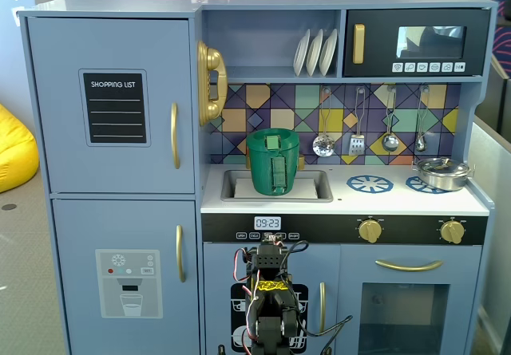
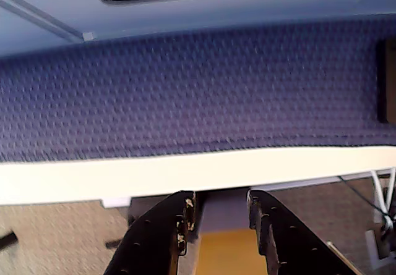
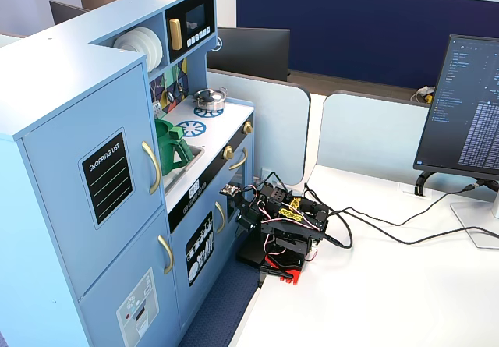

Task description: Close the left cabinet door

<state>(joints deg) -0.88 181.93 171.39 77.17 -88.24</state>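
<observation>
The left cabinet door (image 1: pixel 112 104) is light blue with a black "SHOPPING LIST" panel and a curved gold handle (image 1: pixel 175 136). It lies flush with the cabinet front in both fixed views (image 3: pixel 93 183). My arm (image 1: pixel 271 291) sits folded low in front of the lower middle cabinet, well right of and below that door, standing on the white table (image 3: pixel 374 300). In the wrist view my gripper (image 2: pixel 221 194) points down at the table edge (image 2: pixel 185 173) and a dark blue mat (image 2: pixel 198 89). Its jaws stand apart with nothing between them.
Below the door is a light-blue door with an ice-dispenser graphic (image 1: pixel 124 275). A green pitcher (image 1: pixel 273 162) stands in the sink, a gold phone (image 1: pixel 211 82) hangs beside the door, and a black microwave (image 1: pixel 415 42) is top right. A monitor (image 3: pixel 468 105) and cables (image 3: pixel 374 222) are on the table.
</observation>
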